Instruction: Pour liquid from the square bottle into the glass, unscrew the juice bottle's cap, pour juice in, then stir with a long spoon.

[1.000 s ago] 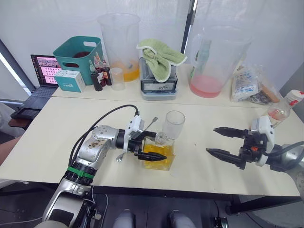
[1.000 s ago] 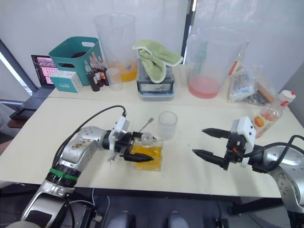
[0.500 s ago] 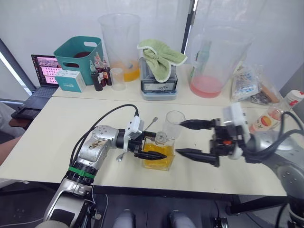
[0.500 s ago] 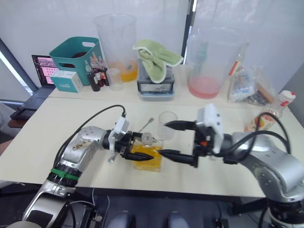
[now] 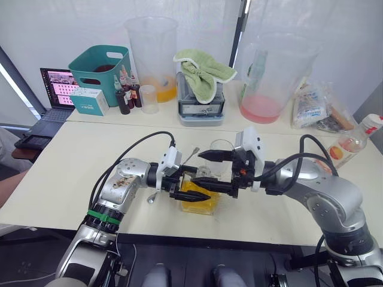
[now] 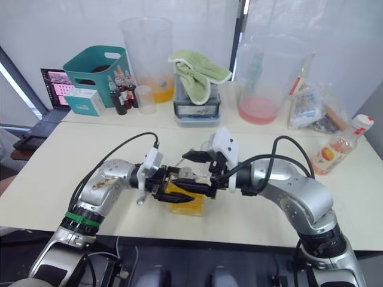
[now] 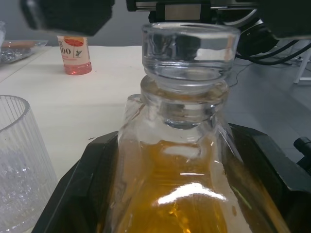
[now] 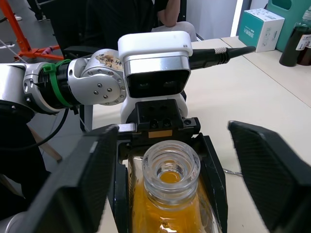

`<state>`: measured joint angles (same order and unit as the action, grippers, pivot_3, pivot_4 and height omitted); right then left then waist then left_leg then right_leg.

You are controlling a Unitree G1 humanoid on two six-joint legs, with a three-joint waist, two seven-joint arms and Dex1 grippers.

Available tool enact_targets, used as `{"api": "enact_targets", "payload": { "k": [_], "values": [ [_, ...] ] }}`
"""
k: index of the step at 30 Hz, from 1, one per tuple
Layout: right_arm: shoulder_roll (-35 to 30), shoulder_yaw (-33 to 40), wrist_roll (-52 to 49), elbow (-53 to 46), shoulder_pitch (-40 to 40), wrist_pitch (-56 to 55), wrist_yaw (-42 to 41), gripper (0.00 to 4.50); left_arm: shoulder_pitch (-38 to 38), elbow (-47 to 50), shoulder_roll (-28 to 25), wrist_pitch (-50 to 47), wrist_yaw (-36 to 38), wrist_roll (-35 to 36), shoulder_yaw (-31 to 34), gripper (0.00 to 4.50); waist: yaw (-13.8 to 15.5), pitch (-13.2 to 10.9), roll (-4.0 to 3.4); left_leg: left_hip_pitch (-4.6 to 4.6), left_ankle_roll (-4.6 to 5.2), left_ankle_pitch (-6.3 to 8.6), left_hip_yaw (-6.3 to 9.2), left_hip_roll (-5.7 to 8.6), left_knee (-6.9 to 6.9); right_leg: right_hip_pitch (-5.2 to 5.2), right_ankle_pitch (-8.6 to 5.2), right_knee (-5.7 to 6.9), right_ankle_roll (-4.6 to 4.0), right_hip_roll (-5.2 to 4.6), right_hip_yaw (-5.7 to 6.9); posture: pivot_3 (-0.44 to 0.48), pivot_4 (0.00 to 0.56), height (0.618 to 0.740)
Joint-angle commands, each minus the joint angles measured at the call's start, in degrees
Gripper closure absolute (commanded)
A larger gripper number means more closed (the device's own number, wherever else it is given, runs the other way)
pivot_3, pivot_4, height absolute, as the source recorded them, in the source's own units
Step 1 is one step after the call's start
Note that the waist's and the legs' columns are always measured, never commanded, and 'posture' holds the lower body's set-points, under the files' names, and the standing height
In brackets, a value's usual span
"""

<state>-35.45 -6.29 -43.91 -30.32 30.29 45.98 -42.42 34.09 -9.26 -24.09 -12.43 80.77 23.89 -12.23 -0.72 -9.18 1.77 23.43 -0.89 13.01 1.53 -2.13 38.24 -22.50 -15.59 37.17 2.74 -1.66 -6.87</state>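
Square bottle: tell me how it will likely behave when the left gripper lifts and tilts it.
The square bottle looks like thick glass mostly full of amber liquid, so probably heavy for its size. Its smooth faces may slip, though the left gripper clamps flat sides. The mouth looks closed by a glass stopper in the left wrist view, so tilting would likely spill little.

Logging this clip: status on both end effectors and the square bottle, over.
Left end effector shut on square bottle, upright on table. Right end effector open, straddling the bottle's neck. Glass stands close beside.

Amber liquid fills the clear square bottle [image 5: 200, 194]; the ribbed glass [image 7: 22, 160] is colourless.
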Motion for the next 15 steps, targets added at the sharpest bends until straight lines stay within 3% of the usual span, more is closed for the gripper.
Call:
{"api": "enact_targets", "payload": {
  "k": [1, 5, 15],
  "values": [
    [0.4, 1.1, -0.2, -1.1, 0.8, -0.4, 0.1, 2.19, 0.8, 0.3, 0.0, 0.8, -0.2, -0.9, -0.2, 1.64, 0.0, 0.0, 0.0, 0.0, 0.0, 0.0, 0.0, 0.0, 0.0, 0.0, 0.0, 0.0, 0.0, 0.0, 0.0, 0.0, 0.15, 0.74],
    [0.8, 1.4, -0.5, -1.2, 0.7, -0.3, 0.3, 3.47, 0.8, 0.4, 0.0, 0.7, -0.2, -1.0, -0.2, 1.64, 0.0, 0.0, 0.0, 0.0, 0.0, 0.0, 0.0, 0.0, 0.0, 0.0, 0.0, 0.0, 0.0, 0.0, 0.0, 0.0, 0.15, 0.74],
    [1.1, 4.4, -3.0, -2.5, 2.7, 0.4, 1.7, 3.46, 0.6, 0.6, -0.3, 0.9, 0.0, -1.4, -0.6, 1.64, -0.1, 0.0, -0.01, 0.01, 0.0, 0.0, 0.01, 0.0, 0.0, 0.0, 0.0, 0.0, 0.0, 0.0, 0.0, 0.0, 0.15, 0.74]
  ]
}}
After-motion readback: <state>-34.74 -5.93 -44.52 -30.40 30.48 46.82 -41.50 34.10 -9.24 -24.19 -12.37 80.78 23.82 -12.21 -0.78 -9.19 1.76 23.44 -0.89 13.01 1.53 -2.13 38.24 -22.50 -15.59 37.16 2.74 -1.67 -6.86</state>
